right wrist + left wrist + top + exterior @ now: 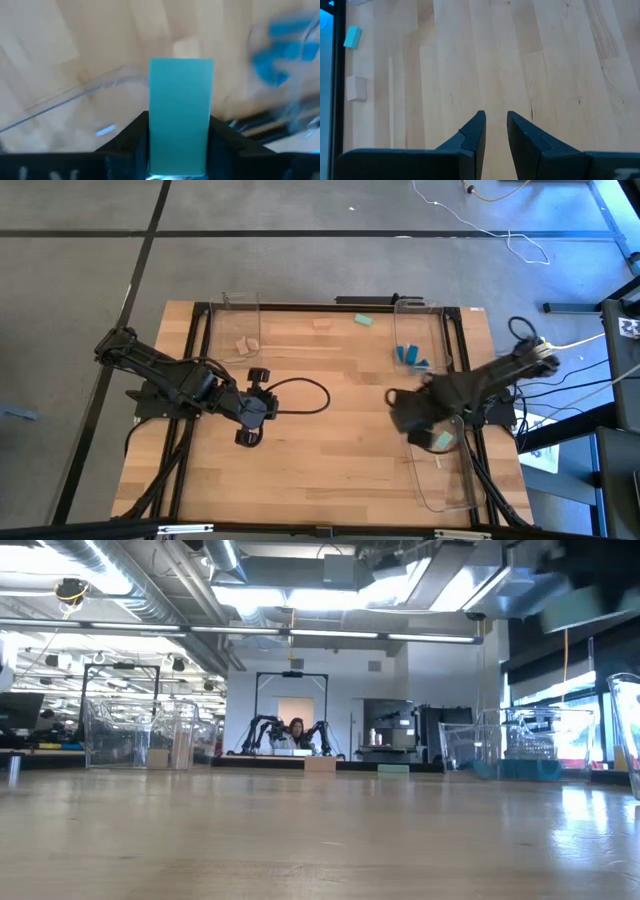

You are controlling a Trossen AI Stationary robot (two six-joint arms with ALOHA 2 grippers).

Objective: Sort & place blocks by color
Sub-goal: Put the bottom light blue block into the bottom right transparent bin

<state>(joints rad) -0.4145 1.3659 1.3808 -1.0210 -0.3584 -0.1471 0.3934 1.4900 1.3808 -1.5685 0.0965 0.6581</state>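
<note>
My right gripper [437, 438] [181, 145] is shut on a pale mint green block [181, 100] above the near right clear tray [447, 480]. Blue blocks [410, 357] lie in the far right tray [420, 315], and tan blocks [245, 343] lie in the far left tray [238, 315]. A second mint block [363, 320] [352, 37] and a tan block [322, 323] [356, 88] lie flat on the table near its far edge. My left gripper [270, 407] [495, 132] hangs over the table's left middle, narrowly open, with nothing between its fingers. My right gripper pinches the mint block by two opposite side faces [156, 130] between its two fingers [132, 137]. The fingers come from above, pointing down. The block sticks out past the fingertips and is lifted clear of the table and tray.
The clear trays' upright walls [150, 735] [510, 745] stand at the far left and far right, and another wall [630, 730] rises at the near right. A black frame [330, 305] borders the tabletop. Bare wood [330, 450] lies between the arms.
</note>
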